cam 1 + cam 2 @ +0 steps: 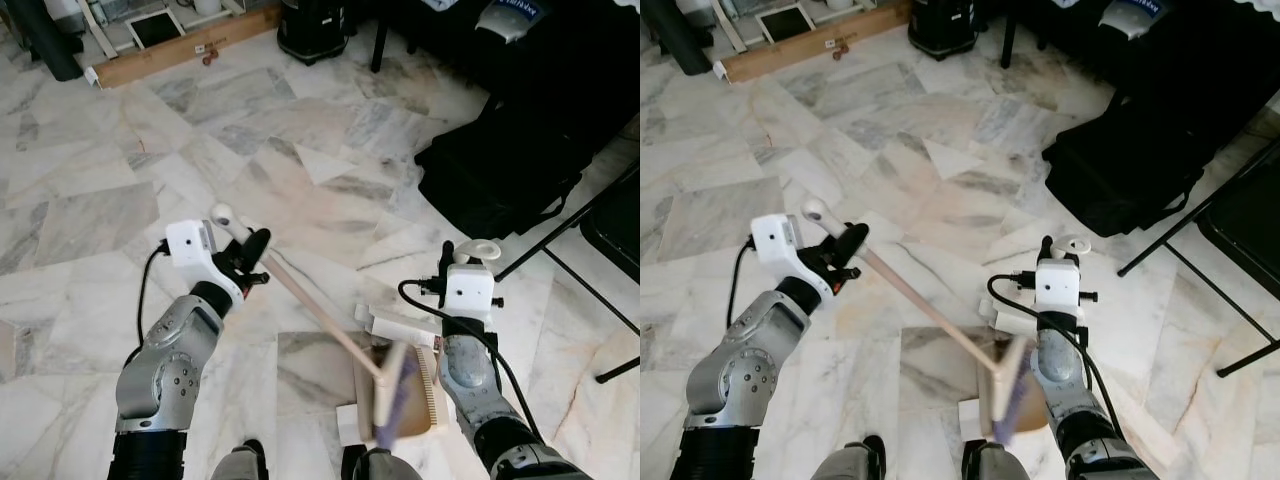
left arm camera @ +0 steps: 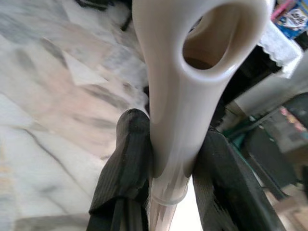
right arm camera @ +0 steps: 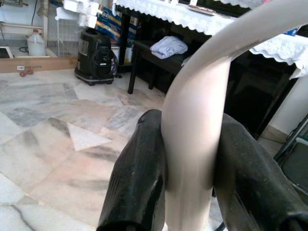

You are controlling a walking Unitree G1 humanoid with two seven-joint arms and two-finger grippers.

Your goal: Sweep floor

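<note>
Wooden broom [image 1: 330, 328], light and stiff, slants toward five o'clock, bristles low at the dustpan [image 1: 400, 380]; left tool [image 1: 252, 255] clamps its smooth plastic cap, right tool [image 3: 192, 159] clamps the dustpan's handle.

Plenty of open marble floor [image 1: 200, 170] ahead and off to the left. The right side's crowded though: a black bag [image 1: 500, 165] on the floor, and folding chair legs [image 1: 590, 290] angling across. A wooden plank [image 1: 180, 48] and a black vacuum [image 1: 312, 30] block the far edge.
</note>
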